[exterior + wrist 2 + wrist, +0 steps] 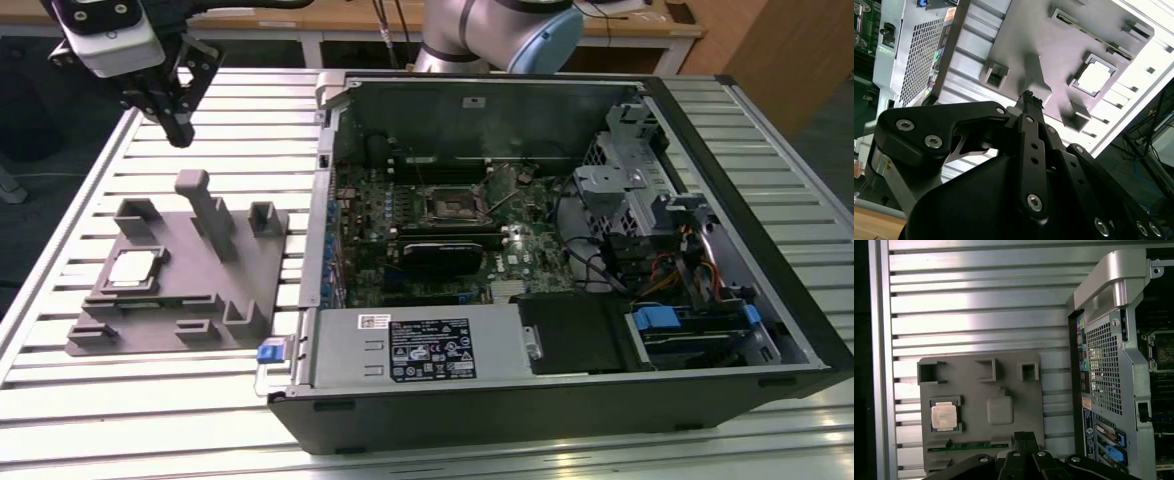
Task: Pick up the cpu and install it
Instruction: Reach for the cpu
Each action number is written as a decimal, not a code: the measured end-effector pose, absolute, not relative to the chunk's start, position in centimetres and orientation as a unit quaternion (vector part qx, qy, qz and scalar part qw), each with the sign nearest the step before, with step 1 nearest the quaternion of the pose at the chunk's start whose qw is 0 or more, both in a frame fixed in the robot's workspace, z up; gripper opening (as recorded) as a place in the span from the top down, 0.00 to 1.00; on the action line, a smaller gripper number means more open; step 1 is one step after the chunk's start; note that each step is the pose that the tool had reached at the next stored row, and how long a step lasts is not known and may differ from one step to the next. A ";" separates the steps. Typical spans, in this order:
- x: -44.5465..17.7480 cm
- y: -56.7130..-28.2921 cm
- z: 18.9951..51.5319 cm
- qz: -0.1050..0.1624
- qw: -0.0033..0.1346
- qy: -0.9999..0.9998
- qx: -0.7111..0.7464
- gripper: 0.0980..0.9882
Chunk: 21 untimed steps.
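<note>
While the silvery slatted metal table (147, 420) carries everything, the big open black computer case (561, 405) takes up the exterior view's right, its green motherboard exposed. On the exterior view's left lies the grey plastic tray (200, 265) with its upright posts and pockets. Beyond the tray's far edge hangs the black gripper (175, 128), its fingers pressed together on nothing, well apart from both tray and case. Inside the case, the dark square socket frame with a metal border (451, 206) looks vacant. Smallest is the cpu (134, 268), a thin silvery-white square chip lying flat in its tray recess.

By my judgement the task has barely begun: the cpu is not yet grasped, so both pickup and installation remain. The exterior view gives the gripper's height above the table and the socket's place on the motherboard. The first wrist view looks straight down on the tray's layout, with the cpu (944, 416) beside a tall upright post, and the second wrist view brings the closed fingertips (1026, 100) close up against the tray.
</note>
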<state>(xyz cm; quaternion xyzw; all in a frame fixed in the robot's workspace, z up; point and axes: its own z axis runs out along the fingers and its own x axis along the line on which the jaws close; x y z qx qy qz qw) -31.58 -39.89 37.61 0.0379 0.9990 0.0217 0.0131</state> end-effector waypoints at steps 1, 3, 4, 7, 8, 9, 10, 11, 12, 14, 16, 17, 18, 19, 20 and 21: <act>-31.7 -39.9 37.6 0.022 0.013 0.999 0.038 0.99; -31.8 -39.9 37.6 0.022 0.013 0.999 0.038 0.99; -31.9 -39.9 37.6 0.022 0.013 0.999 0.038 0.99; -32.2 -39.9 37.6 0.022 0.013 0.999 0.038 0.99; -32.3 -39.9 37.5 0.022 0.013 0.999 0.038 0.99; -32.4 -39.9 37.5 0.022 0.013 0.999 0.038 0.99; -32.4 -39.9 37.5 0.022 0.013 0.999 0.038 0.99; -32.5 -39.9 37.5 0.022 0.013 0.999 0.038 0.99; -32.6 -39.9 37.5 0.022 0.013 0.999 0.038 0.99; -32.8 -39.9 37.5 0.022 0.013 0.999 0.038 0.99; -32.9 -39.9 37.5 0.022 0.013 0.999 0.038 0.99; -33.0 -39.9 37.5 0.022 0.013 0.999 0.038 0.99; -33.0 -39.9 37.4 0.022 0.013 0.999 0.038 0.99; -33.1 -39.9 37.4 0.022 0.013 0.999 0.038 0.99; -33.2 -39.9 37.4 0.022 0.013 0.999 0.038 0.99; -33.3 -39.9 37.4 0.022 0.013 0.999 0.038 0.99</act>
